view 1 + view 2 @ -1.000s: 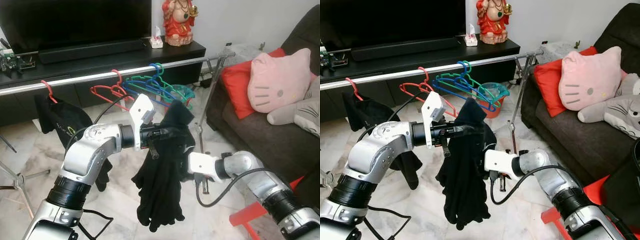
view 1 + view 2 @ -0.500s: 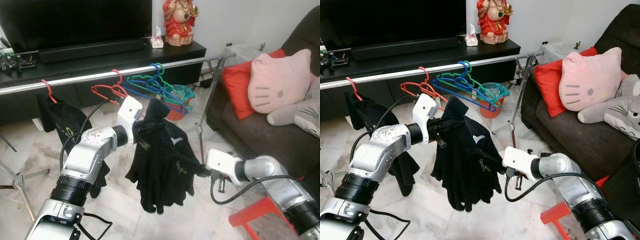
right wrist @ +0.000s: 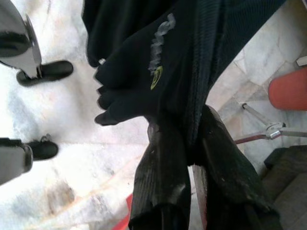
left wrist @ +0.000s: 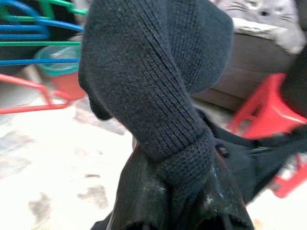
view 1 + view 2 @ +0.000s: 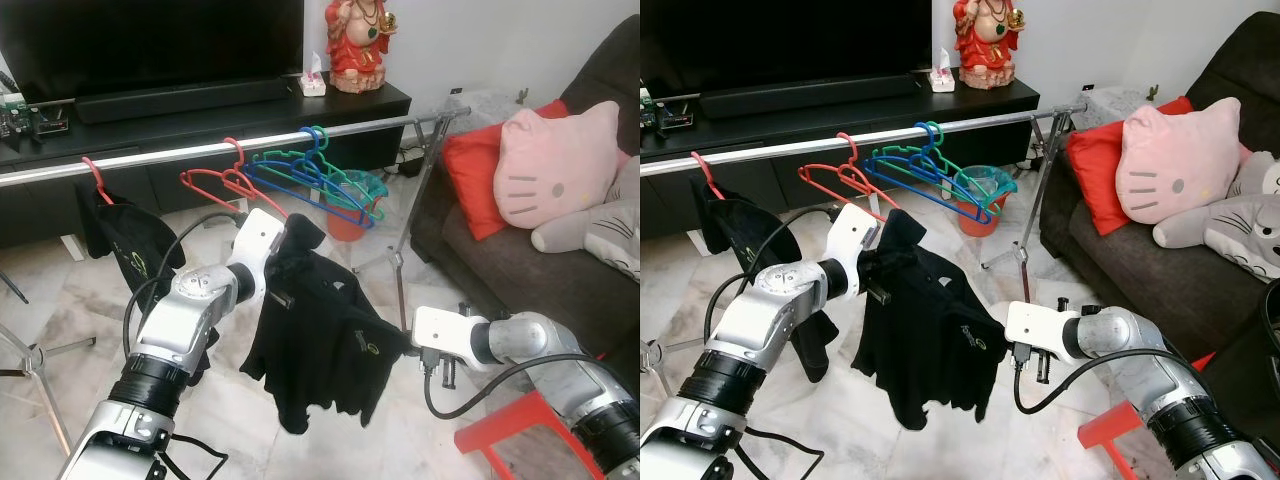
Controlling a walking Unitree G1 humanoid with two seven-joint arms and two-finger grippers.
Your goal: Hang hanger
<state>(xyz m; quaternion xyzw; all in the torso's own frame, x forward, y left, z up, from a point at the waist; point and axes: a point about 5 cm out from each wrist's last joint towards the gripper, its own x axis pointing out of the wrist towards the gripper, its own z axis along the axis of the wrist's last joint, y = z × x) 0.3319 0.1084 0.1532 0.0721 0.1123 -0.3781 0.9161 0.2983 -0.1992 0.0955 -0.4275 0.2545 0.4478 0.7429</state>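
Black shirt (image 5: 318,350) hangs spread below the rail (image 5: 200,151).

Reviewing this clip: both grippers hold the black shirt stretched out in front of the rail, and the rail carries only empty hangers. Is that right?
Not quite. The rail is not all empty hangers: in the left eye view a red hanger near its left end already carries a black garment. The rest holds: left gripper and right gripper hold the black shirt stretched out.
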